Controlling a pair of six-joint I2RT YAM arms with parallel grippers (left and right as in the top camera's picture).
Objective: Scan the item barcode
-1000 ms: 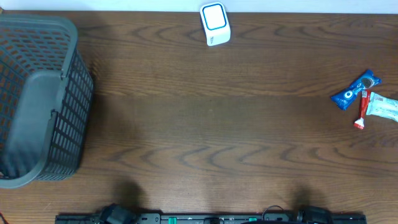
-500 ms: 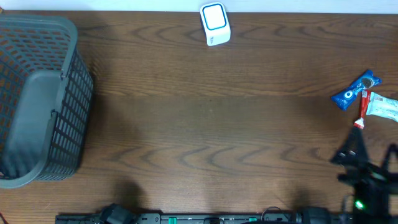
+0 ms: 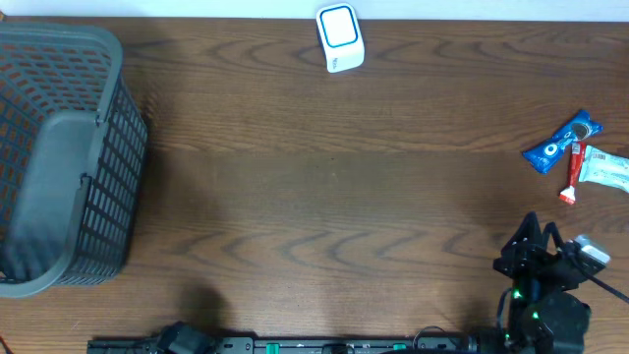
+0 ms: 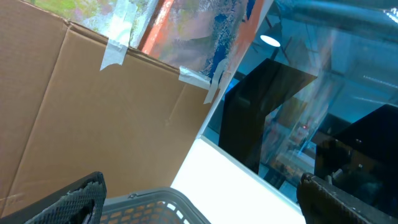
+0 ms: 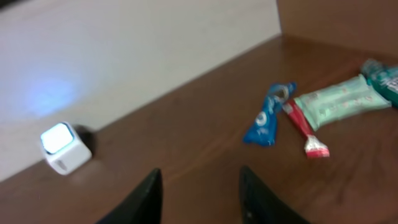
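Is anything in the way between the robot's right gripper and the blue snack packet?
No, nothing visible is. Only bare table lies between the right gripper and the blue snack packet.

Right arm point(image 3: 548, 300) low at the near right edge of the overhead view, right gripper point(image 5: 199, 200) pointing forward, its fingers point(image 5: 144, 198) partly apart with nothing between, left gripper point(image 4: 199, 204) angled upward, fingers point(image 4: 73, 203) spread wide, empty.
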